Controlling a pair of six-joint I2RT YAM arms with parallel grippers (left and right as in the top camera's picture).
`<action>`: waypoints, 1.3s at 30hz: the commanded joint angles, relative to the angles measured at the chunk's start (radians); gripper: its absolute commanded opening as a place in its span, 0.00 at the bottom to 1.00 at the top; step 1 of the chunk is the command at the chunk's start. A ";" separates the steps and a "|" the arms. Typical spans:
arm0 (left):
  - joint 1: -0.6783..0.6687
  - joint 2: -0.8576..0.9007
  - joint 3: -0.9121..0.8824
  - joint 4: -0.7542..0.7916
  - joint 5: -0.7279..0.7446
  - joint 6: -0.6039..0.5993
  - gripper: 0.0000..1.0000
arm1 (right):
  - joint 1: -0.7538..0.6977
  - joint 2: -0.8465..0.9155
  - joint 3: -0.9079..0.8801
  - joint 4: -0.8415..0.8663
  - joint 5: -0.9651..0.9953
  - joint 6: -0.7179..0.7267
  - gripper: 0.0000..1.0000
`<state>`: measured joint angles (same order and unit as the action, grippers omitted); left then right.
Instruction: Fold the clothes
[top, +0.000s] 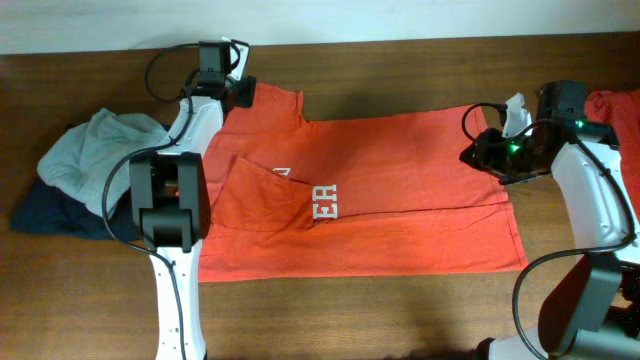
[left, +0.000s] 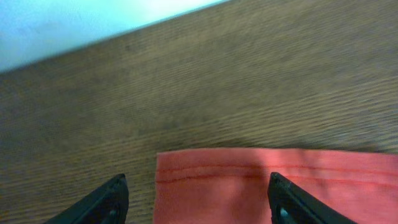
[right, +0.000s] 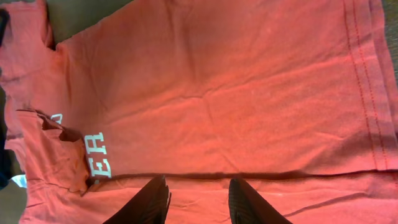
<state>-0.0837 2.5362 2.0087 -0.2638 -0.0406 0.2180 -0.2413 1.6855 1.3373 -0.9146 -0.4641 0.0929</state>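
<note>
Reads as a robot lab from here: bare wooden tabletop (top: 380, 310), plain pale wall (top: 400, 18), cabled left arm (top: 170, 205), right arm (top: 590, 190).

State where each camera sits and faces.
Overhead: above the brown wooden table, facing down on the orange-red cotton T-shirt; both arms show.
Left wrist: on the left gripper, facing down at the shirt's stitched edge; fingers show.
Right wrist: on the right gripper, facing down along the shirt; fingers show.
Overhead and right wrist share the white "ER" print.

Both arms extended; left claw (left: 196, 196) jaws wide apart; right claw (right: 198, 199) jaws part-open, narrower gap.
</note>
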 joint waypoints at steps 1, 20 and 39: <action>0.008 0.050 0.019 0.005 0.021 0.015 0.68 | 0.006 -0.011 0.001 -0.003 0.017 -0.015 0.37; 0.007 0.064 0.548 -0.663 0.068 -0.042 0.00 | 0.004 0.053 0.001 0.541 0.084 -0.014 0.37; -0.077 0.063 0.627 -1.003 0.070 -0.042 0.00 | -0.071 0.480 0.113 0.795 0.116 -0.007 0.42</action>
<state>-0.1650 2.6022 2.6148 -1.2541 0.0334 0.1864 -0.3248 2.1231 1.4330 -0.1402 -0.3004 0.0826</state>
